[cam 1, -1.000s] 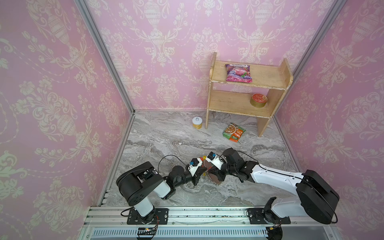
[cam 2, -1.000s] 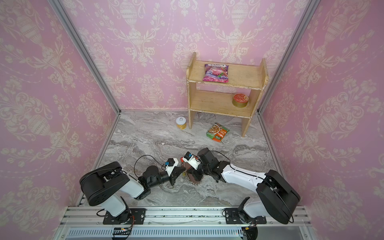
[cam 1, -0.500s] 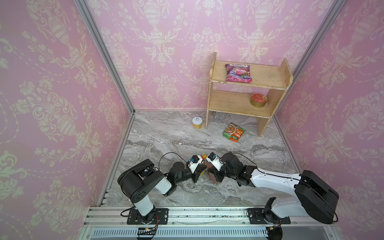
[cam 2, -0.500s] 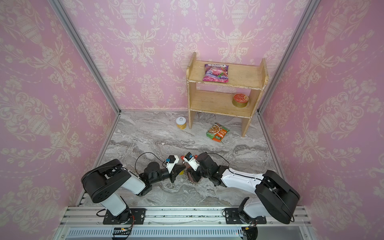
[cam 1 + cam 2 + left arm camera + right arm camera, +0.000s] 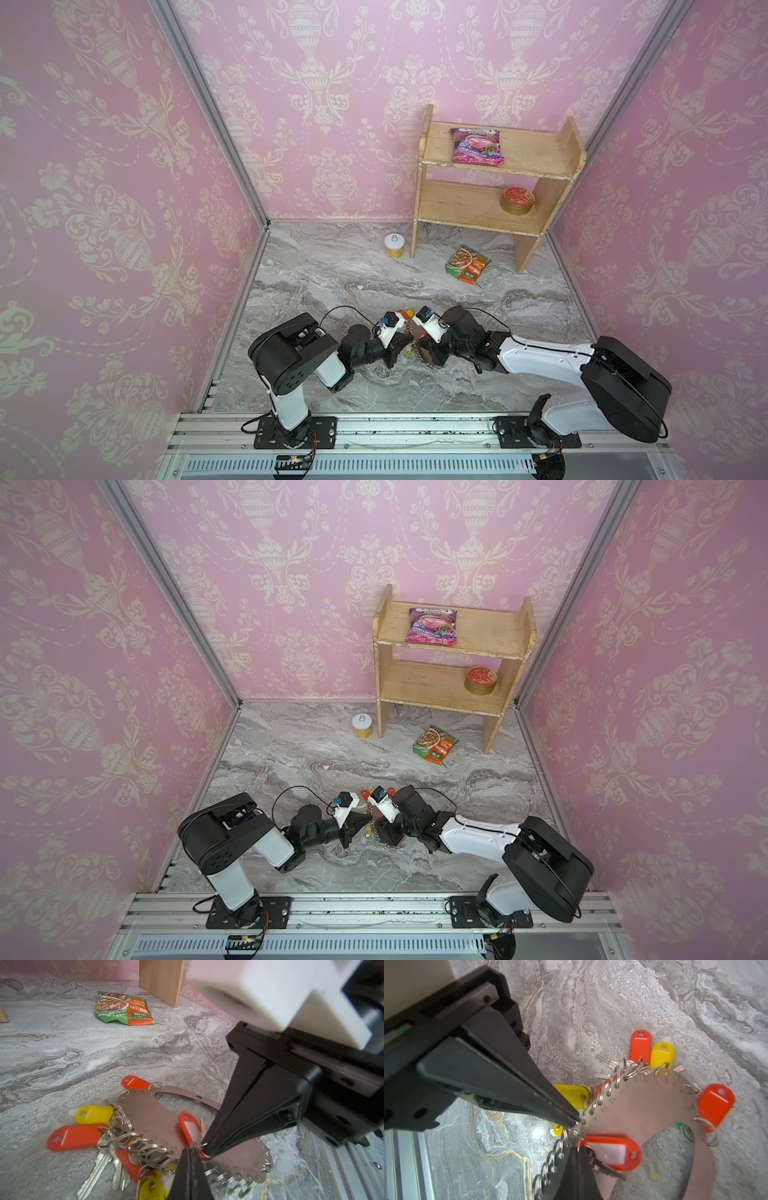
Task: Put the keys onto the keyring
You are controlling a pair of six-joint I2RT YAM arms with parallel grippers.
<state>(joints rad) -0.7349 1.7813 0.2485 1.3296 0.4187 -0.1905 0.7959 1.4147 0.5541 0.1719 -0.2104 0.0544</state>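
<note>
The keyring [image 5: 153,1120] [image 5: 643,1109] is a grey-brown band with numbered holes and a row of small silver rings, lying flat near the front; it also shows in both top views [image 5: 430,359] [image 5: 390,838]. Several keys with red and yellow tags fan out from it, among them a yellow tag [image 5: 93,1113], a red tag [image 5: 74,1136] and a silver key [image 5: 97,1169]. A red-tagged key [image 5: 190,1128] [image 5: 610,1152] lies on the band. My left gripper [image 5: 192,1147] [image 5: 577,1123] [image 5: 409,344] is shut on a small ring at the band's edge. My right gripper [image 5: 578,1147] [image 5: 204,1152] [image 5: 379,825] meets it tip to tip, shut on the red-tagged key's ring.
A wooden shelf [image 5: 494,195] stands at the back right with a pink packet [image 5: 478,145] and a round tin [image 5: 516,200]. A small can [image 5: 395,245] and a green-orange packet [image 5: 467,264] [image 5: 124,1008] lie on the marble floor. Pink walls close three sides.
Both wrists have shifted slightly while the two tips stay together at the band's edge. Both grips look the same.
</note>
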